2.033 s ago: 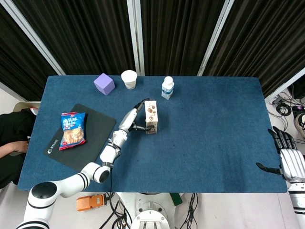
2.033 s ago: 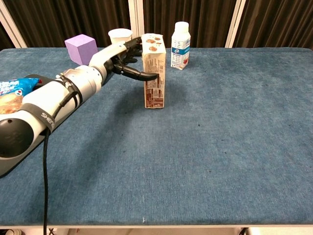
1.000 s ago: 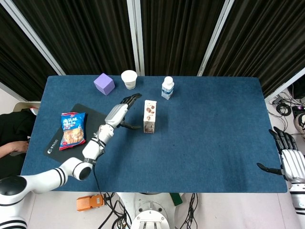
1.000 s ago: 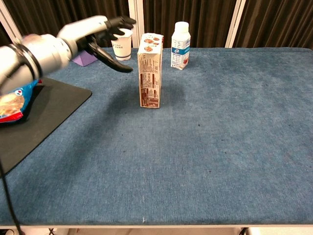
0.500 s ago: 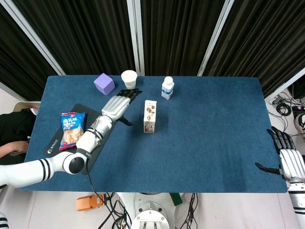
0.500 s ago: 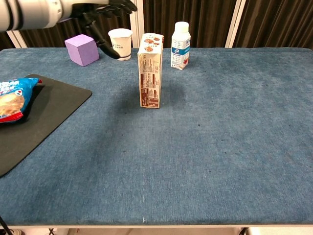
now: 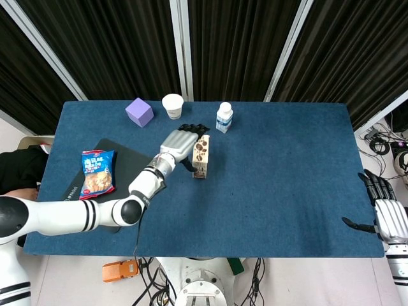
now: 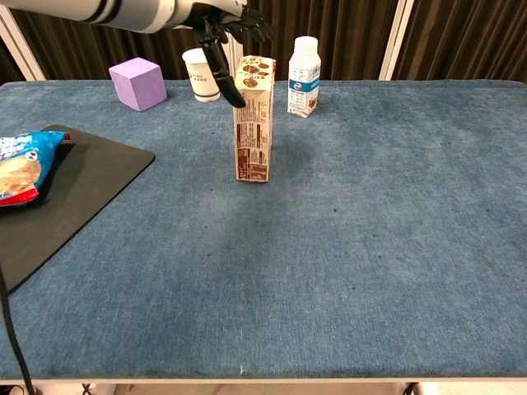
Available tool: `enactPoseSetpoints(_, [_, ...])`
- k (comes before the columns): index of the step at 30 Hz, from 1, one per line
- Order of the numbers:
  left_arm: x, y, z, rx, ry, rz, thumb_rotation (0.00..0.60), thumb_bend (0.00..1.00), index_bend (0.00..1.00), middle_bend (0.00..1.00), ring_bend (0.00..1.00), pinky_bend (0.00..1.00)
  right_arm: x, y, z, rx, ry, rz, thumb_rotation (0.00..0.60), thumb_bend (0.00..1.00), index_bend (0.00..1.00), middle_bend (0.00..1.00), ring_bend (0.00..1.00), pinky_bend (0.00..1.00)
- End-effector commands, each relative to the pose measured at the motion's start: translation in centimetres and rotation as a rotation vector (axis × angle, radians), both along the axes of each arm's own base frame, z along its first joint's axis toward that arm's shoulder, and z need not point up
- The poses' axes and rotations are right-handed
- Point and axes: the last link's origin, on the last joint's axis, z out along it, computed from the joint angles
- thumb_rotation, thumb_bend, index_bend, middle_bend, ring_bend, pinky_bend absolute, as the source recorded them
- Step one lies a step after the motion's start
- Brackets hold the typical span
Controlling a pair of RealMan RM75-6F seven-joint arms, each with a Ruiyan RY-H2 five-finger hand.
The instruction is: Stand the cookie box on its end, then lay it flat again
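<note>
The cookie box stands on its end in the middle of the blue table. My left hand hovers just above and to the left of the box's top, fingers spread and holding nothing. Its thumb reaches down to the box's upper left edge; I cannot tell whether it touches. My right hand hangs off the table's right front corner with its fingers apart and nothing in it, and shows only in the head view.
Behind the box stand a paper cup, a purple cube and a small white bottle. A snack bag lies on a black mat at the left.
My left hand let go of the standing box, drew back and up toward the cup, and has now swung right to hover over the box's top. The box stays upright.
</note>
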Motion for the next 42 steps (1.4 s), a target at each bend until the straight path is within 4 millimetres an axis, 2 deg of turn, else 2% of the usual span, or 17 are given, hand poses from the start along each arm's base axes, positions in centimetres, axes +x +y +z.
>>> enactPoseSetpoints(1, [0.5, 0.4, -0.6, -0.003, 0.031, 0.022, 0.600, 0.08, 0.00, 0.00, 0.00, 0.00, -0.2, 0.0, 0.0, 0.000, -0.001, -0.005, 0.600, 0.00, 0.00, 0.00, 0.00, 0.00])
enactPoseSetpoints(11, [0.7, 1.1, -1.3, -0.009, 0.030, 0.094, 0.600, 0.08, 0.00, 0.00, 0.00, 0.03, -0.6, -0.1, -0.1, 0.003, -0.007, -0.014, 0.600, 0.00, 0.00, 0.00, 0.00, 0.00])
enactPoseSetpoints(17, [0.9, 1.5, -1.9, -0.011, 0.045, 0.116, 0.600, 0.08, 0.01, 0.04, 0.01, 0.07, -0.8, -0.1, -0.1, 0.002, -0.008, -0.020, 0.600, 0.00, 0.00, 0.00, 0.00, 0.00])
enactPoseSetpoints(20, [0.7, 1.7, -2.0, -0.007, 0.057, 0.127, 0.600, 0.08, 0.10, 0.11, 0.07, 0.11, -0.9, 0.0, 0.0, -0.001, -0.010, -0.027, 0.600, 0.00, 0.00, 0.00, 0.00, 0.00])
enactPoseSetpoints(24, [0.7, 1.8, -2.4, -0.002, 0.042, 0.136, 0.600, 0.08, 0.30, 0.29, 0.24, 0.28, -1.1, 0.0, -0.1, 0.003, -0.012, -0.030, 0.600, 0.00, 0.00, 0.00, 0.00, 0.00])
enactPoseSetpoints(26, [0.6, 1.7, -2.4, -0.008, 0.022, 0.142, 0.600, 0.09, 0.35, 0.36, 0.30, 0.32, -1.0, 0.0, -0.1, 0.004, -0.013, -0.026, 0.600, 0.00, 0.00, 0.00, 0.00, 0.00])
enactPoseSetpoints(32, [-0.4, 1.8, -0.9, -0.012, -0.095, 0.168, 0.600, 0.09, 0.38, 0.40, 0.33, 0.34, -1.1, 0.0, 0.0, 0.000, -0.014, -0.027, 0.600, 0.00, 0.00, 0.00, 0.00, 0.00])
enactPoseSetpoints(37, [-2.1, 1.4, 0.6, -0.020, -0.310, 0.239, 0.600, 0.10, 0.38, 0.40, 0.33, 0.34, -1.1, 0.1, 0.0, -0.003, -0.016, -0.022, 0.600, 0.00, 0.00, 0.00, 0.00, 0.00])
enactPoseSetpoints(42, [-4.1, 0.1, -0.5, -0.064, -0.560, 0.322, 0.600, 0.10, 0.38, 0.40, 0.30, 0.29, -1.0, 0.1, 0.0, -0.002, -0.016, -0.015, 0.600, 0.00, 0.00, 0.00, 0.00, 0.00])
